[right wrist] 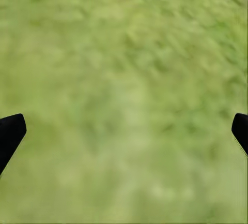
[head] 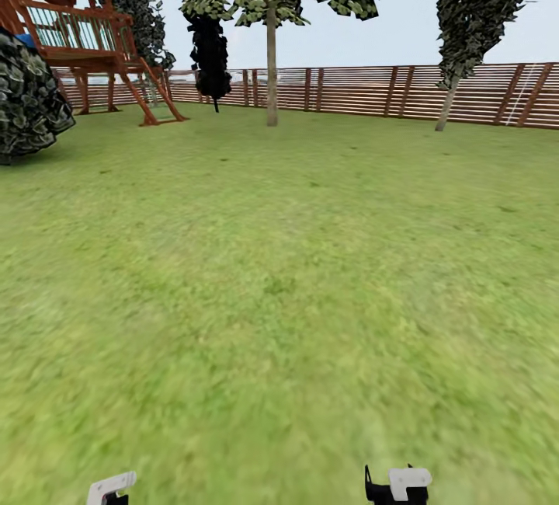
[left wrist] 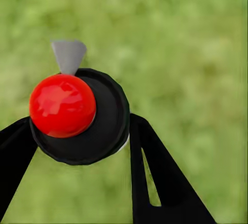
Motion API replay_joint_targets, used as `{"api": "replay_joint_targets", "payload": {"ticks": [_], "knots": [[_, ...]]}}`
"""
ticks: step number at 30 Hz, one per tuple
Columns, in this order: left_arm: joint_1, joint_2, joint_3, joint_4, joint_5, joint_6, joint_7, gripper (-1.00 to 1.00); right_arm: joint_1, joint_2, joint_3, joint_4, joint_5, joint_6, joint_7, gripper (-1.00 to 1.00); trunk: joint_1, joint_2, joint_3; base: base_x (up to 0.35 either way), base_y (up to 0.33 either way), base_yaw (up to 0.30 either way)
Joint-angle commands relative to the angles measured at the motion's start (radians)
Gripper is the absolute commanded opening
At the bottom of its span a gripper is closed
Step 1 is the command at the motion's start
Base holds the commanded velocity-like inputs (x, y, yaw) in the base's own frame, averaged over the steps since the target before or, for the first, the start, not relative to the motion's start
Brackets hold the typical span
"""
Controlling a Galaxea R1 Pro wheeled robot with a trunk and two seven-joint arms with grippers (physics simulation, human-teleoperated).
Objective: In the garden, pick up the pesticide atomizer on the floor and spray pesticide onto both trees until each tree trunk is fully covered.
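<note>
Clamped between the left gripper's (left wrist: 82, 131) black fingers sits the atomizer (left wrist: 80, 115), red knob toward the wrist camera and grey nozzle pointing away, probably so it can be aimed once a trunk is near. Right gripper (right wrist: 124, 136) hangs empty, fingers spread wide over blurred grass (head: 279, 295). Far across the lawn stand two trees: one trunk (head: 272, 70) straight ahead, another (head: 446, 109) leaning by the fence (head: 373, 89).
</note>
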Motion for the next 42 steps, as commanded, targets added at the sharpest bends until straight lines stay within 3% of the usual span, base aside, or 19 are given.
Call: {"api": "replay_joint_targets", "payload": {"ticks": [1,42], "knots": [[-0.001,0.000,0.003,0.001,0.005,-0.003,-0.004,-1.00,-0.001,0.000,0.008,0.001,0.005,0.000,-0.010,1.00,0.000,0.000,-0.001,0.339,0.000,0.002],[-0.001,0.002,0.004,0.001,0.005,-0.003,-0.005,-1.00,-0.001,0.002,0.008,0.038,0.003,-0.001,-0.006,1.00,0.000,0.000,-0.001,0.339,0.000,0.000]]}}
